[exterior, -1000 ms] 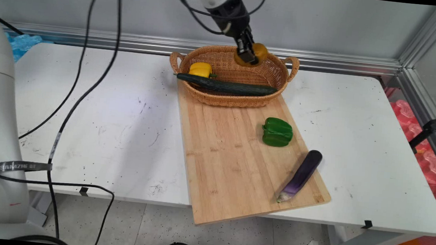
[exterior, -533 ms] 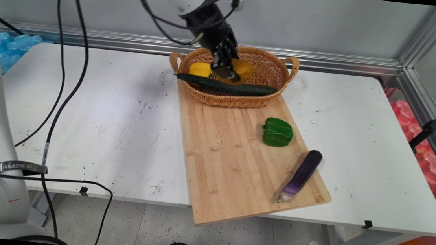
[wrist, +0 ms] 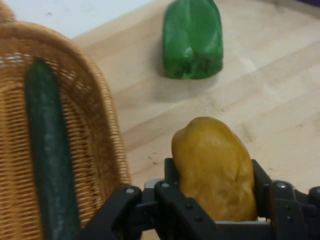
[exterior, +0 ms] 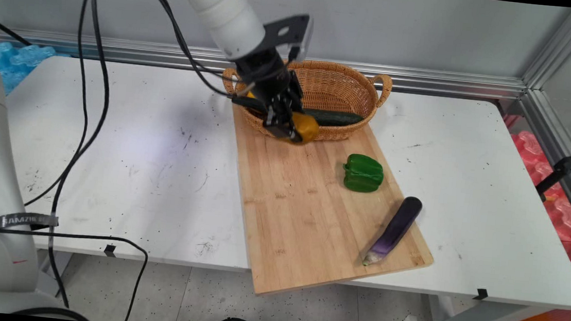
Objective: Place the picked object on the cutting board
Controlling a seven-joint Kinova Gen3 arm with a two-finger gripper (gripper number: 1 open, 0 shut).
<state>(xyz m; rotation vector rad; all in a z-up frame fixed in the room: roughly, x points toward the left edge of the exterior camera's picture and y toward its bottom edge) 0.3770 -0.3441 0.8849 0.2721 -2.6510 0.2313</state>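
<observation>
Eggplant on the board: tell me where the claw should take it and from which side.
Grip the eggplant at its thick dark middle, coming straight down from above, fingers across its width. It lies flat and alone near the cutting board's right edge; the pale stem end tapers and would likely slip. The claw now holds a yellow-orange vegetable.

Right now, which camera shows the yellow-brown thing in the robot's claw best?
The hand view. The yellow-brown vegetable fills the picture's lower middle, clamped in the gripper, so its lumpy shape is plain. The main view shows it only small, partly behind the gripper, above the cutting board by the basket.
</observation>
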